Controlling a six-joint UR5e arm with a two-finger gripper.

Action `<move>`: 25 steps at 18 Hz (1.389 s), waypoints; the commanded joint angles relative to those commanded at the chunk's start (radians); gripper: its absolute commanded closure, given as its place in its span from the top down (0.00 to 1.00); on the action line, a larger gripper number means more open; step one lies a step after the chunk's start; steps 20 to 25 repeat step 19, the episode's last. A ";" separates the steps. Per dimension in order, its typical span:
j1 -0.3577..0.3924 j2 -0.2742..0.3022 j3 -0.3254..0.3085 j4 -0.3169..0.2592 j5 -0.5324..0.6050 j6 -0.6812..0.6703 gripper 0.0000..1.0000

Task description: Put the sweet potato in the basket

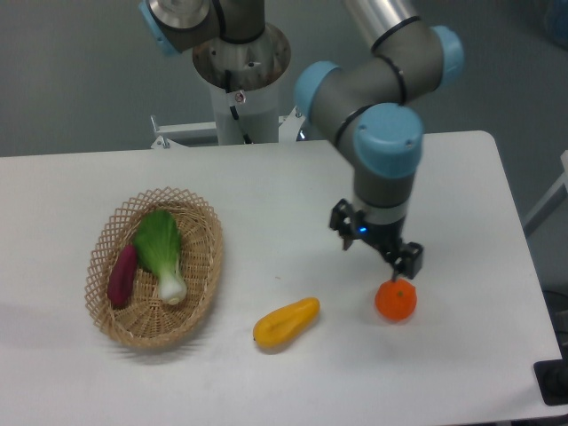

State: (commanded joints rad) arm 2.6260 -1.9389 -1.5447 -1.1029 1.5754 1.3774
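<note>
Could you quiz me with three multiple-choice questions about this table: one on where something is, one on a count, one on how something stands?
1. Where does the sweet potato lie?
A. Inside the basket, beside the green vegetable
B. On the table by the orange fruit
C. In the gripper

2. How many items lie on the table outside the basket?
A. None
B. Two
C. Four

3. What is the gripper doing?
A. Carrying the yellow fruit
B. Reaching into the basket
C. Hanging just above the orange fruit

Answers: 1 A, the purple root rests within the wicker rim. 2 B, only the yellow fruit and orange fruit are outside. 3 C, its fingers hang just over the orange fruit.
</note>
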 joint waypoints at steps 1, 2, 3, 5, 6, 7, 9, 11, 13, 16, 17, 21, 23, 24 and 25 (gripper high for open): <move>0.011 0.000 -0.002 0.000 -0.002 0.008 1.00; 0.022 -0.002 -0.003 0.003 -0.003 0.008 1.00; 0.028 -0.003 -0.002 0.006 -0.002 0.008 1.00; 0.041 -0.009 -0.002 0.011 0.002 0.009 1.00; 0.048 -0.014 0.001 0.014 0.000 0.012 1.00; 0.055 -0.020 0.005 0.012 -0.003 0.037 1.00; 0.069 -0.025 0.002 0.009 -0.002 0.122 1.00; 0.071 -0.025 -0.002 0.011 -0.003 0.141 1.00; 0.071 -0.026 0.002 0.011 -0.003 0.144 1.00; 0.071 -0.028 0.002 0.012 -0.006 0.140 1.00; 0.071 -0.028 0.002 0.011 -0.006 0.140 1.00; 0.071 -0.028 0.002 0.012 -0.006 0.140 1.00; 0.071 -0.028 0.002 0.012 -0.006 0.140 1.00; 0.071 -0.028 0.002 0.012 -0.006 0.140 1.00; 0.071 -0.028 0.002 0.012 -0.006 0.140 1.00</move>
